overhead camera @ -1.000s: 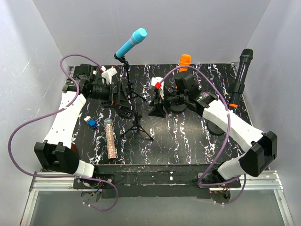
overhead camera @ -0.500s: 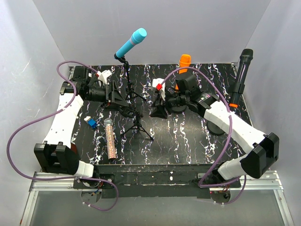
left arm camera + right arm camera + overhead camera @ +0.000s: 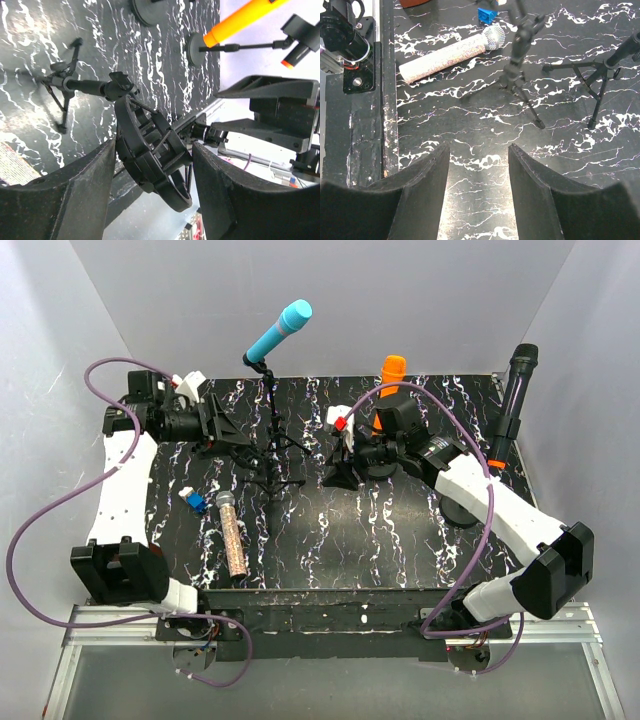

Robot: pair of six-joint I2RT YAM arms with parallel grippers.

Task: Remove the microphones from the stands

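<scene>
A glittery pink microphone (image 3: 233,535) lies flat on the black marbled table (image 3: 400,540), left of centre; it also shows in the right wrist view (image 3: 447,57). My left gripper (image 3: 226,427) is shut on the black shock-mount ring (image 3: 150,150) of a small tripod stand (image 3: 272,480), which leans over. The ring is empty. My right gripper (image 3: 338,472) is open and empty above the table's middle (image 3: 478,147). A blue microphone (image 3: 282,328) sits in a tall stand at the back.
An orange microphone (image 3: 392,370) stands behind my right wrist. A black microphone (image 3: 515,400) stands at the right wall, with a round base (image 3: 460,508) near it. A small blue block (image 3: 194,502) lies beside the glittery microphone. Grey walls close in on three sides.
My left gripper has moved left and toward the back with the shock-mount ring, and the tripod stand has shifted the same way. The right arm has barely moved.
</scene>
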